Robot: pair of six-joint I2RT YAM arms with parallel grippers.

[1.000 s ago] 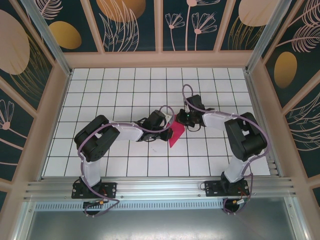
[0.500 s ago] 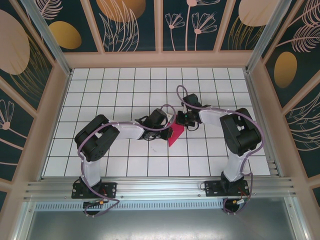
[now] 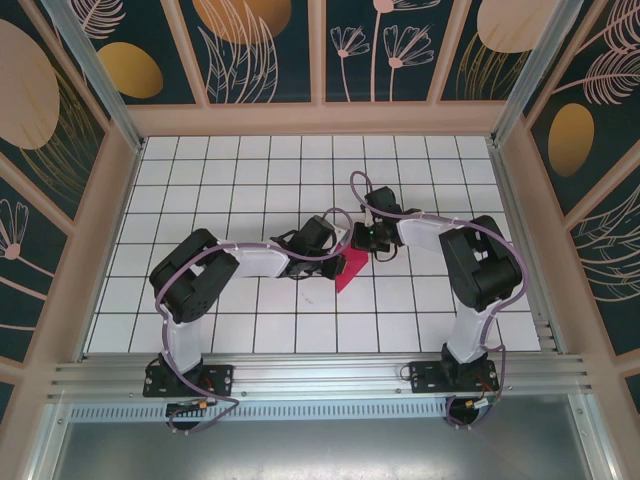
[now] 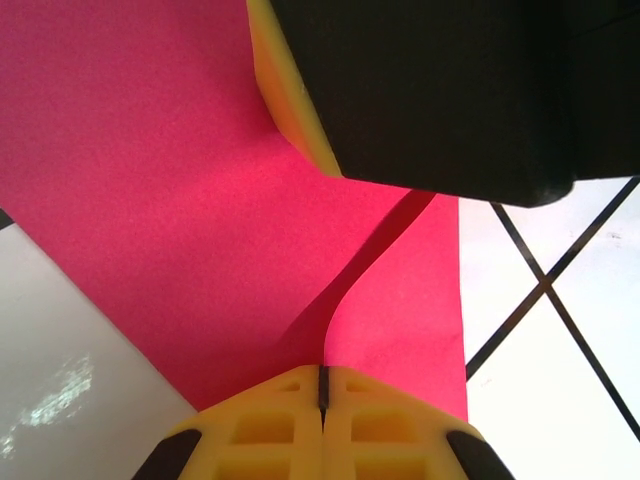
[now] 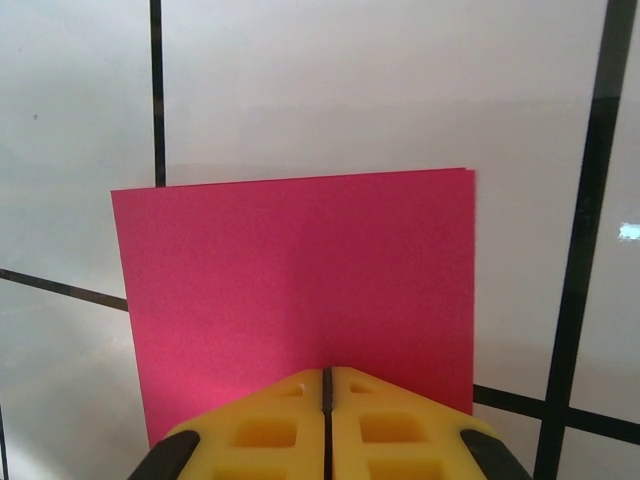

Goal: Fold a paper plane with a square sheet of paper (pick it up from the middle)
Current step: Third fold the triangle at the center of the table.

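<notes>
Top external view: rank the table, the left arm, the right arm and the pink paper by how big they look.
1. table: clearly the largest.
2. left arm and right arm: they look about alike, so I won't rank one over the other.
3. pink paper: smallest, and partly covered by the arms.

Matt, finely grained pink paper (image 5: 290, 280) over a glossy white tabletop (image 5: 380, 80).

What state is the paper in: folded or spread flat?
Folded. The paper shows two stacked edges at its far corner in the right wrist view. In the left wrist view one layer lifts off another.
</notes>
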